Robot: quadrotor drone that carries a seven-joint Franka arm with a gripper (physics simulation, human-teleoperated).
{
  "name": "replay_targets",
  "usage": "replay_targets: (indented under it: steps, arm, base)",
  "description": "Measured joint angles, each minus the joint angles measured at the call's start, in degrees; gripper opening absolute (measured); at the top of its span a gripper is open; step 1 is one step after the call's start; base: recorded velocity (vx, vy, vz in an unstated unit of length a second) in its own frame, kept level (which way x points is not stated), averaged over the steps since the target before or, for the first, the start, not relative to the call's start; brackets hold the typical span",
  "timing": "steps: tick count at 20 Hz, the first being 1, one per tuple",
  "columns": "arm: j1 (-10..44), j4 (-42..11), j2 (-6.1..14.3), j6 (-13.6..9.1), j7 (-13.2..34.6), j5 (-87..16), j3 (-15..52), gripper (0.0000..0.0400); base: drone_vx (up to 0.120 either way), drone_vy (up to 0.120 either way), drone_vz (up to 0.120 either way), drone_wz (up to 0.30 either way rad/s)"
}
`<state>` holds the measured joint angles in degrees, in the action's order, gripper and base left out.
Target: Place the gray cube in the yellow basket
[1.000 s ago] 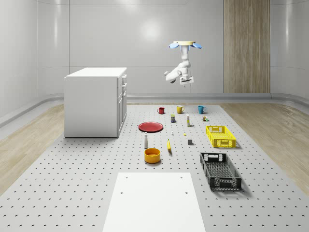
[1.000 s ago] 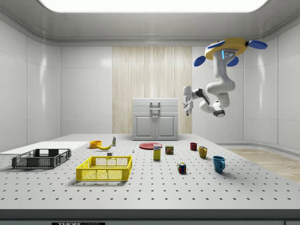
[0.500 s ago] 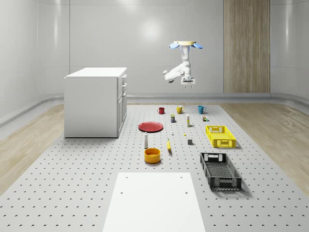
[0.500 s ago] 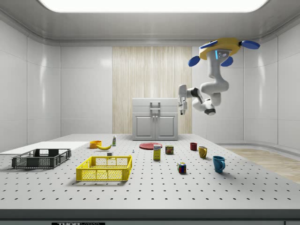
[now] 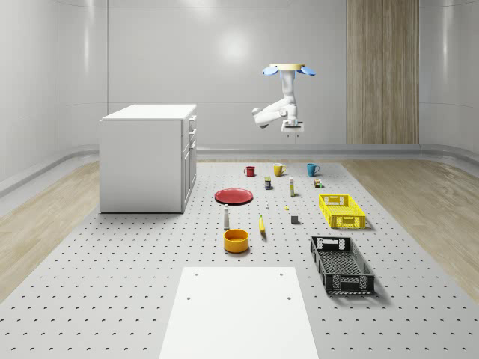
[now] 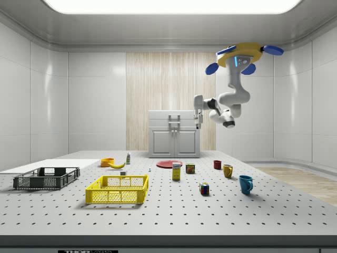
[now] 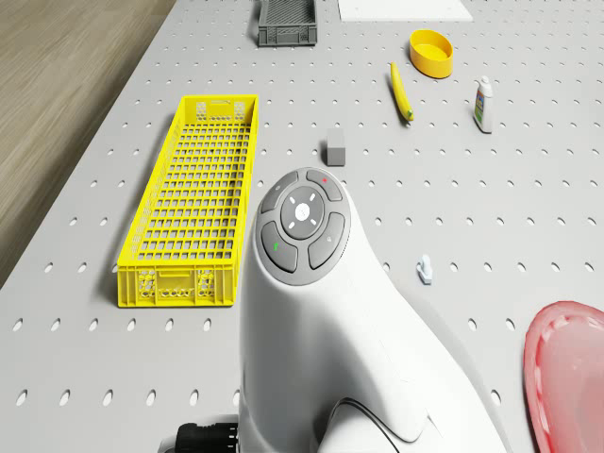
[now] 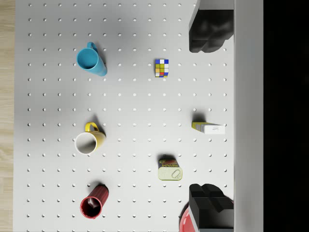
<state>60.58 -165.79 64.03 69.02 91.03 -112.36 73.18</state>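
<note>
Overhead, the drone (image 6: 240, 54) hovers, end effector (image 8: 208, 120) spread (holding nothing).

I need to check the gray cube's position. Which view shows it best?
The drone view: the gray cube sits apart beside the yellow basket. In the whole-scene view it is a speck; in the side view a dot.

I see the red plate (image 7: 573, 373) cut by my drone view's edge, black crate (image 7: 288, 23) cropped too, arm (image 7: 330, 330) hiding table (image 7: 85, 359) beneath, small white object (image 7: 426, 271) unidentifiable
</note>
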Motion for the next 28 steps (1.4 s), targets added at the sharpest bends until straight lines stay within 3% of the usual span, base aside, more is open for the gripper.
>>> replay_targets:
  steps: [28]
  arm:
    - [2.69, 0.53, 7.68, 6.9, 2.5, 3.93, 2.39, 0.04]
  base:
    - [0.12, 0.0, 0.0, 0.0]
